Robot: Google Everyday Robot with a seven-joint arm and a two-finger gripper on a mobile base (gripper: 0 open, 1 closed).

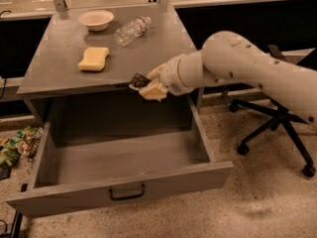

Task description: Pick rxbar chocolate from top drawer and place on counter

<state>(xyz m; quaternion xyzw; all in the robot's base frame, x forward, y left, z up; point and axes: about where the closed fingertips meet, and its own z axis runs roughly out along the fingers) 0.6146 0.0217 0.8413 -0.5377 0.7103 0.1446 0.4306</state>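
My gripper (146, 85) is shut on the rxbar chocolate (139, 80), a small dark bar that pokes out to the left of the fingers. It hangs at the front edge of the counter (59, 58), right of centre, at about counter height. The top drawer (119, 182) stands pulled open below, with a black handle (127, 193) on its front panel; its inside shows nothing else.
A yellow sponge (94, 58), a white bowl (96, 19) and a clear plastic bottle (132, 30) lie on the counter. A black office chair (277, 118) stands to the right. Coloured packets (12, 145) lie on the floor at the left.
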